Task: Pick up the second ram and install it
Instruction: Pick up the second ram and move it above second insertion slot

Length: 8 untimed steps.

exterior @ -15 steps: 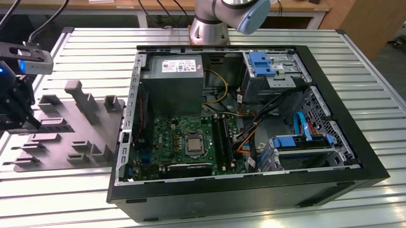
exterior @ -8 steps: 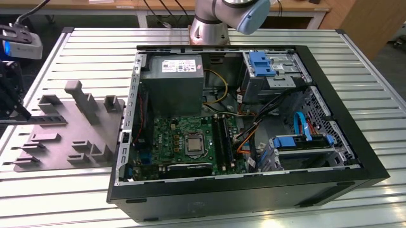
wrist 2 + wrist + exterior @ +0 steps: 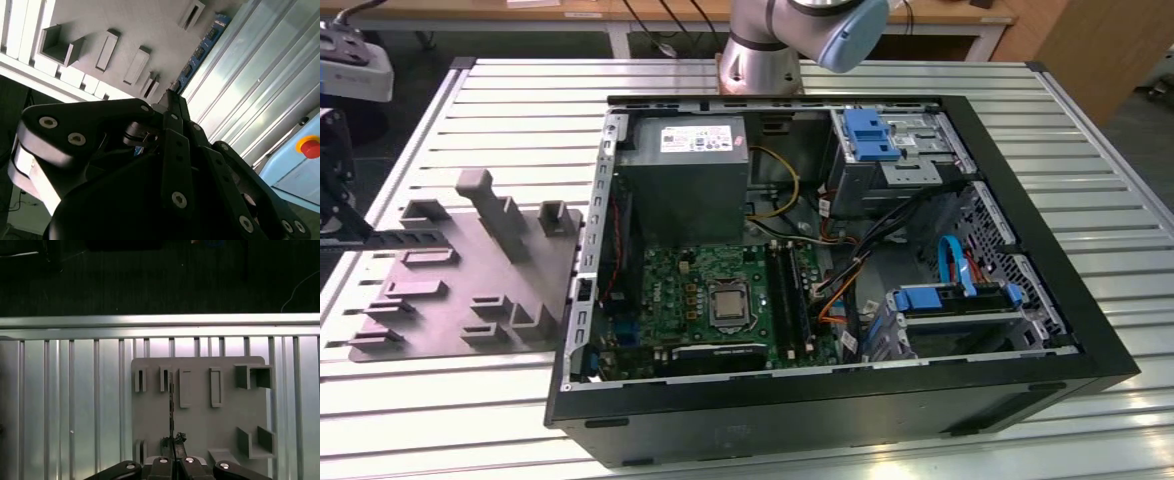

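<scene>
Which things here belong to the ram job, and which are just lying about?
Job: second ram; gripper shut on it; motherboard; gray fixture plate below it.
Lying about: power supply; blue drive bracket; red button.

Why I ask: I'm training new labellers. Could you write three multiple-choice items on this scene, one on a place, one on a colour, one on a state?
1. Where is the second ram?
A) In the hand, over the gray fixture plate
B) Seated on the motherboard
C) On the floor

2. What colour is the ram's board?
A) Red
B) Blue
C) Yellow

3. How is the computer case?
A) Lying open
B) Closed
C) Standing upright

Answers:
1 A: both wrist views show the hand closed on the ram's end above the plate.
2 B: the second wrist view shows a blue strip.
3 A: the exterior view shows the motherboard inside.
</scene>
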### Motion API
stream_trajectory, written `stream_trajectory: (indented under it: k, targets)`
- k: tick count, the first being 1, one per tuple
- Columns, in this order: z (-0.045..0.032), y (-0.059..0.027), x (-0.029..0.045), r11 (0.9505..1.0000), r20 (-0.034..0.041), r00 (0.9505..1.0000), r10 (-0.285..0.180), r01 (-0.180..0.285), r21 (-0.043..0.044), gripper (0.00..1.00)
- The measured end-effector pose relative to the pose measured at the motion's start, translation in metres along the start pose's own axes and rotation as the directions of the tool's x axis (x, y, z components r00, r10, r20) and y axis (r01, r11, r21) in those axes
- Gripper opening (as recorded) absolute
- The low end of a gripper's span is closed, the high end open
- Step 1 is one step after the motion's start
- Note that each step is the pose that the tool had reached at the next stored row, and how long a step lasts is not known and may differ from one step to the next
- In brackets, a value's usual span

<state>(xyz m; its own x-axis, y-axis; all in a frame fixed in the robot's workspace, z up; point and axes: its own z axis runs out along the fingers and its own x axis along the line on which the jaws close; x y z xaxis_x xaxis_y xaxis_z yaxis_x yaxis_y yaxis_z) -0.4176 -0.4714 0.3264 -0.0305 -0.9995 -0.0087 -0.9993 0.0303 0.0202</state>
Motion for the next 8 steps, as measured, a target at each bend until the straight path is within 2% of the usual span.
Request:
stream_trajectory:
  k: [8]
  targets:
    - [-0.0164, 0.0003, -0.0001, 1.0000, 0.0000, 1.0000, 0.000, 0.000, 0.0000, 0.11]
